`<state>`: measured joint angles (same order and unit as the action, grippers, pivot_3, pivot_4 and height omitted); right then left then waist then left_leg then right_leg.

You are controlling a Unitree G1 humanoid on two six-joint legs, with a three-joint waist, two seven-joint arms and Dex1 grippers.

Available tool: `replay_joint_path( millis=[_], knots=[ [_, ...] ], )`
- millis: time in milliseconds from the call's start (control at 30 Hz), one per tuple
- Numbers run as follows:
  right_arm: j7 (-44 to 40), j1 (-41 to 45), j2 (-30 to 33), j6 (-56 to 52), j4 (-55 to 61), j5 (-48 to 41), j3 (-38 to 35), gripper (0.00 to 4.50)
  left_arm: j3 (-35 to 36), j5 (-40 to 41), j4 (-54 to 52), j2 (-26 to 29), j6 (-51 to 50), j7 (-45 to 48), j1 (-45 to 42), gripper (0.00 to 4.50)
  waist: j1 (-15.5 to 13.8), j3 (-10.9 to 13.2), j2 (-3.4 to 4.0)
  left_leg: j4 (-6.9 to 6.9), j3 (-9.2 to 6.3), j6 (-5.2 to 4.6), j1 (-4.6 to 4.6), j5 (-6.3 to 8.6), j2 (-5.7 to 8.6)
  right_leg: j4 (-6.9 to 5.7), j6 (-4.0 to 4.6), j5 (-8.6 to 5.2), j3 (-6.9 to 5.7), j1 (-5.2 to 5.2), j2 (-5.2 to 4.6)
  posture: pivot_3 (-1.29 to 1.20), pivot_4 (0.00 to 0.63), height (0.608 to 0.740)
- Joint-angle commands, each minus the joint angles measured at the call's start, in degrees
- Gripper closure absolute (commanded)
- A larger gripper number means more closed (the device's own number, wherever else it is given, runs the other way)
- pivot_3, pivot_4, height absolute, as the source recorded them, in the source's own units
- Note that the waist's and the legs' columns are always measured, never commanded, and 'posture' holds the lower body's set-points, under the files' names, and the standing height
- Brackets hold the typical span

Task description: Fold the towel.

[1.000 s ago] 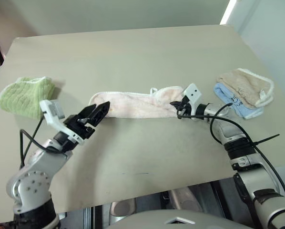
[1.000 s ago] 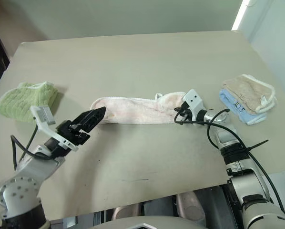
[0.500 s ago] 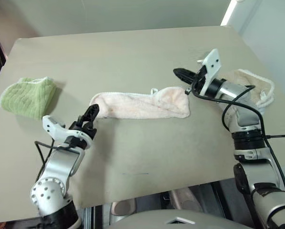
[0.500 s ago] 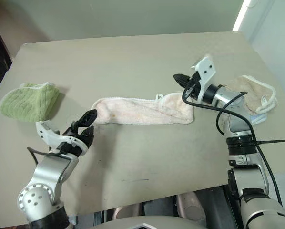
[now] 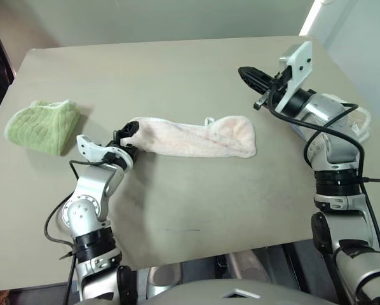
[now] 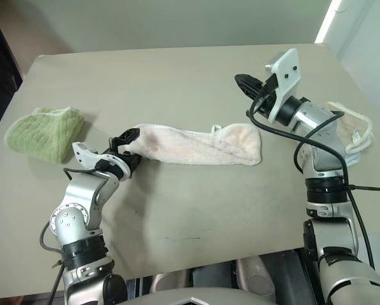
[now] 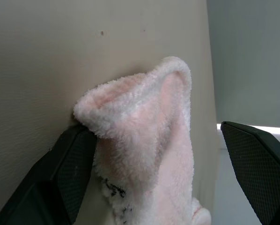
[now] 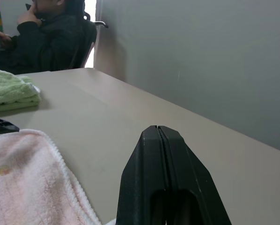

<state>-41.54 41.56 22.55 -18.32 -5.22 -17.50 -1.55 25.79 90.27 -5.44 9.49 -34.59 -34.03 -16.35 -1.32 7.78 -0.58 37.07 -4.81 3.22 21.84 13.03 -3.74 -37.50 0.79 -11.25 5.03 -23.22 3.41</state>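
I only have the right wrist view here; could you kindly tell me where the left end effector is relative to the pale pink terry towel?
Observer: The left end effector is open, with the near end of the pale pink terry towel between its fingers.
Operator: Thank you. Is the towel lifted anywhere?
Observer: No, it lies as a long strip on the beige table.
Operator: And my right end effector?
Observer: The right end effector is shut, empty, raised above the table beyond the towel's far end.
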Motion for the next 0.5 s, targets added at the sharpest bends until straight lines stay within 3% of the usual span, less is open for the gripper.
replay_joint_path(
  millis=[33,133,433,500],
  knots=[
    [0.94,0.16,0.39,-0.51,3.63,-1.40,-1.59,4.49,-1.90,0.37,0.70,-0.65,-1.59,0.11,-0.83,0.17,-0.05,0.01,0.01,0.00,0.01,0.00,0.01,0.00,0.01,0.00,-0.03,-0.02,0.00,0.00,0.01,0.00,0.150,0.740],
    [1.12,-0.01,0.49,-0.87,4.07,-1.52,-1.69,4.50,-1.91,0.22,0.68,-0.80,-2.14,-0.24,-0.72,0.84,-0.08,0.02,0.00,-0.02,0.01,0.00,0.03,0.00,0.03,0.04,-0.16,-0.10,0.02,-0.01,0.14,0.00,0.150,0.740],
    [1.74,-0.98,-0.50,-1.78,5.13,-1.81,-1.02,4.50,-0.41,0.76,-2.17,-0.09,-1.76,-0.21,1.70,4.21,-0.02,0.04,-0.03,-0.03,0.16,0.03,0.08,0.02,0.01,0.25,-0.17,-0.13,0.11,-0.06,0.17,0.00,0.150,0.740],
    [1.65,-0.95,-0.59,-1.89,4.97,-1.82,-1.04,4.50,-0.44,0.50,-2.64,0.18,-1.71,0.21,1.94,4.47,-0.01,0.04,-0.03,-0.04,0.19,0.04,0.08,0.03,0.01,0.27,-0.18,-0.16,0.14,-0.08,0.17,0.00,0.150,0.740]
  ],
)
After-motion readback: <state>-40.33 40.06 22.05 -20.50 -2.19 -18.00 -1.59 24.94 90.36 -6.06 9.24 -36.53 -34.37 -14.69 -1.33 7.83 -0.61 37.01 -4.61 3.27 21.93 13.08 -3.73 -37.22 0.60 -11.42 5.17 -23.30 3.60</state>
